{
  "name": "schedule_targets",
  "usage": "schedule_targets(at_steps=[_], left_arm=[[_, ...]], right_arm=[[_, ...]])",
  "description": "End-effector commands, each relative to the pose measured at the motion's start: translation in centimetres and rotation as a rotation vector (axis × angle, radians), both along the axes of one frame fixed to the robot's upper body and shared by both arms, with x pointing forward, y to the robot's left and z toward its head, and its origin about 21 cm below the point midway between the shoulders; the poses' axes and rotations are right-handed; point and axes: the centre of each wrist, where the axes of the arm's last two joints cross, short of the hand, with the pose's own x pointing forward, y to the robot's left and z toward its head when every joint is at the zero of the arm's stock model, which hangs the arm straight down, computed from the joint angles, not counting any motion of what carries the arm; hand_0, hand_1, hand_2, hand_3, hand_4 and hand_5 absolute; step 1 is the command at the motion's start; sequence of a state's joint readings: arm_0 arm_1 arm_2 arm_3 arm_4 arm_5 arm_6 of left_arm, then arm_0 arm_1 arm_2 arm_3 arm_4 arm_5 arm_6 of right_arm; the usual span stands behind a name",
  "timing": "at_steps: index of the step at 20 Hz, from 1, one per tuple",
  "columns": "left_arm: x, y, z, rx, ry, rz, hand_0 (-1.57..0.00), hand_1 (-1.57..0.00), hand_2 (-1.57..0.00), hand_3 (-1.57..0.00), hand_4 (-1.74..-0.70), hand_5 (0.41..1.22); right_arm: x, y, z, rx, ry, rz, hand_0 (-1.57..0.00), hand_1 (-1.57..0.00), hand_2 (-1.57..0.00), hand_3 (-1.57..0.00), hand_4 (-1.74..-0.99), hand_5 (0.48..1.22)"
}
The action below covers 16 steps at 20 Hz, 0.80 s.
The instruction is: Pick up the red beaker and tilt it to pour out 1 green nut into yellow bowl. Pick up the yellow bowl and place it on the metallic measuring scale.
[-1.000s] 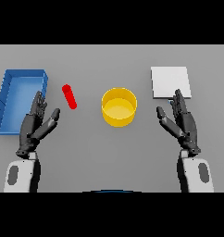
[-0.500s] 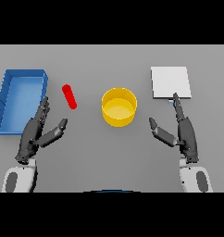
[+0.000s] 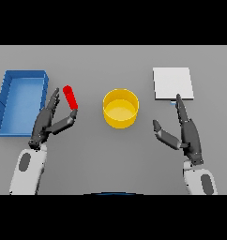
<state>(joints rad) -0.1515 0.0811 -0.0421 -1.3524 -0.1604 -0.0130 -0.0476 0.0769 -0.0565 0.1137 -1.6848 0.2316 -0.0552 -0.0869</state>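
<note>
Head view: left robot hand (image 3: 50, 123) lies low over the grey surface (image 3: 92, 159), fingers straight and released, holding nothing. Its fingertips reach up just left of the red beaker (image 3: 70, 98), and its thumb points toward the beaker's lower end; whether either touches the beaker cannot be told. The beaker stands upright on the surface. A blue tray (image 3: 6, 100) sits just to the left of this hand, its near edge beside the knuckles.

Right robot hand (image 3: 185, 133) is also released, fingers straight and thumb spread to its left, holding nothing. Its longest fingertip reaches the near edge of the metallic measuring scale (image 3: 172, 83) just ahead of it. The yellow bowl (image 3: 120, 108) stands upright between the two hands, well apart from both.
</note>
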Motion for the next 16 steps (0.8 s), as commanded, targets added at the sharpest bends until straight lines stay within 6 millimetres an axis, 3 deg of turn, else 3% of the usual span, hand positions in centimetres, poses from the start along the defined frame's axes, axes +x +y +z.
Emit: schedule_targets(at_steps=[1, 5, 16], left_arm=[[0.6, -0.1, -0.1, 0.005, -0.003, 0.001, 0.00, 0.00, 0.00, 0.00, -1.25, 0.660], [2.9, -0.4, 0.1, 0.003, 0.001, 0.001, 0.00, 0.00, 0.00, 0.00, -1.28, 0.680], [6.4, -2.0, -0.3, 0.024, 0.026, -0.012, 0.00, 0.00, 0.00, 0.00, -1.29, 0.683]], right_arm=[[0.0, 0.2, -0.2, -0.013, 0.005, -0.005, 0.00, 0.00, 0.00, 0.00, -1.281, 0.635], [0.1, -0.1, -0.4, -0.014, 0.024, -0.016, 0.00, 0.00, 0.00, 0.00, -1.267, 0.635], [-0.2, -0.4, -0.2, -0.001, 0.017, -0.019, 0.00, 0.00, 0.00, 0.00, -1.265, 0.638]])
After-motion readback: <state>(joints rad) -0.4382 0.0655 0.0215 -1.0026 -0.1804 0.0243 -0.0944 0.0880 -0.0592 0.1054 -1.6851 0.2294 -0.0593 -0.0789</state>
